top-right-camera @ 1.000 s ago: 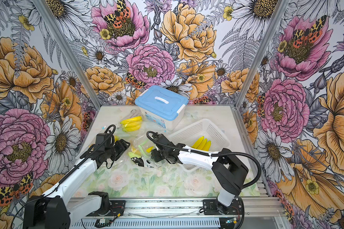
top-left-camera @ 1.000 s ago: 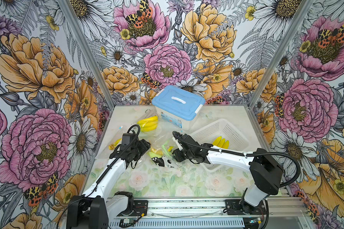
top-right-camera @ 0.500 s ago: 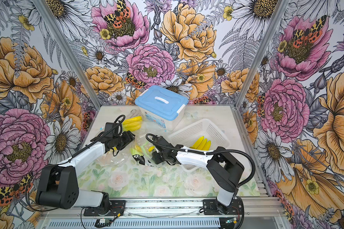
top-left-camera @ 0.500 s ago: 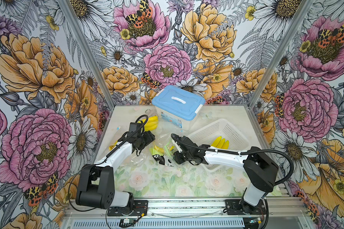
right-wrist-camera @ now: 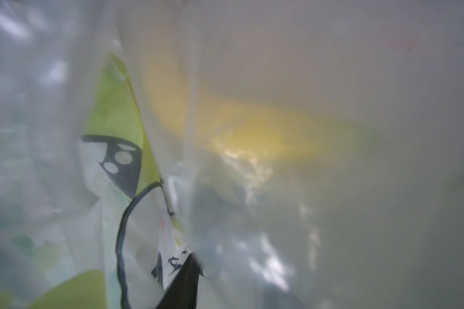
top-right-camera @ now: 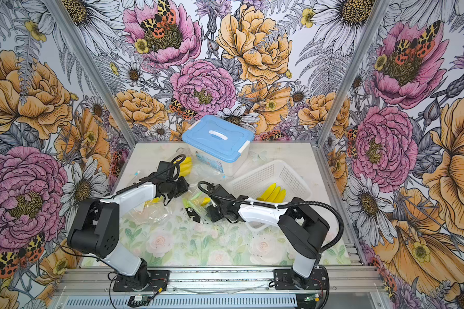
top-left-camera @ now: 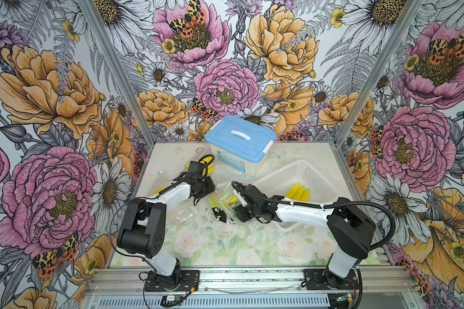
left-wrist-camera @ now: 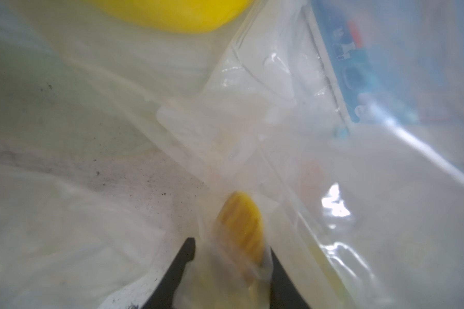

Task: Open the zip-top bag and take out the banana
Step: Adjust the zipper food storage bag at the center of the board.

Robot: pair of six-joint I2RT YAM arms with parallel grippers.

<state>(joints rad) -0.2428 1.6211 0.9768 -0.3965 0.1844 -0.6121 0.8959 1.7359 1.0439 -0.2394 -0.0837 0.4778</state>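
The zip-top bag (top-left-camera: 223, 196) is clear film with green and black print, lying crumpled mid-table between my two grippers. A yellow banana (top-left-camera: 233, 200) shows through it and appears blurred behind the film in the right wrist view (right-wrist-camera: 239, 125). My left gripper (left-wrist-camera: 231, 256) is shut on a fold of the bag with a yellow ridged end (left-wrist-camera: 241, 227) inside the film. In a top view it (top-left-camera: 212, 191) sits at the bag's left side. My right gripper (top-left-camera: 235, 210) is at the bag's right edge. Film covers its wrist view and only one finger (right-wrist-camera: 185, 281) shows.
A blue-lidded box (top-left-camera: 240, 139) stands at the back. A white basket (top-left-camera: 306, 171) at the right holds a bunch of bananas (top-left-camera: 298, 191). Another yellow bunch (top-left-camera: 209, 163) lies behind my left wrist. A crumpled clear bag (top-left-camera: 182, 214) lies in front of the left arm.
My left arm has folded up and reached back and to the right to the bag, and its jaws have closed on a fold. The right gripper has hardly moved.
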